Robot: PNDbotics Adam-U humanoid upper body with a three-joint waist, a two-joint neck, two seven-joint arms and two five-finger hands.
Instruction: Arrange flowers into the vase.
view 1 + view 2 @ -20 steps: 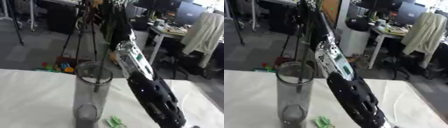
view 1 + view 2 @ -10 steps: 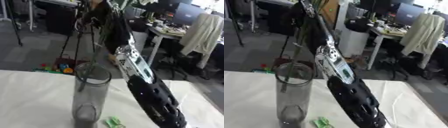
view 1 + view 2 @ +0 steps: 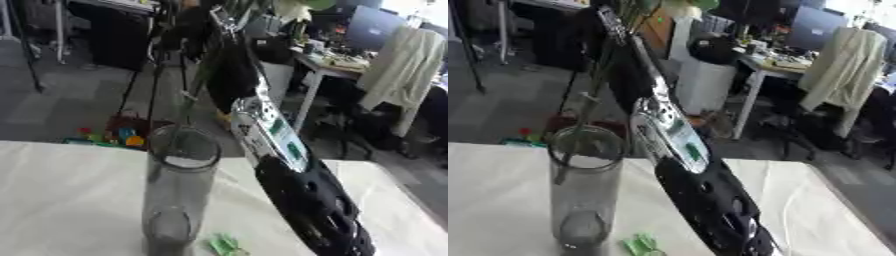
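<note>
Above the near-left vase (image 3: 584,185), the right hand (image 3: 610,30), fingers unreadable, lowers a flower stem (image 3: 588,107) just inside its rim; seating it remains.

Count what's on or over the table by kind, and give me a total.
Vase: 1
Flower stem going into the vase: 1
Green scrap beside the vase base: 1
Robot arm reaching over the table: 1
Total: 4
</note>
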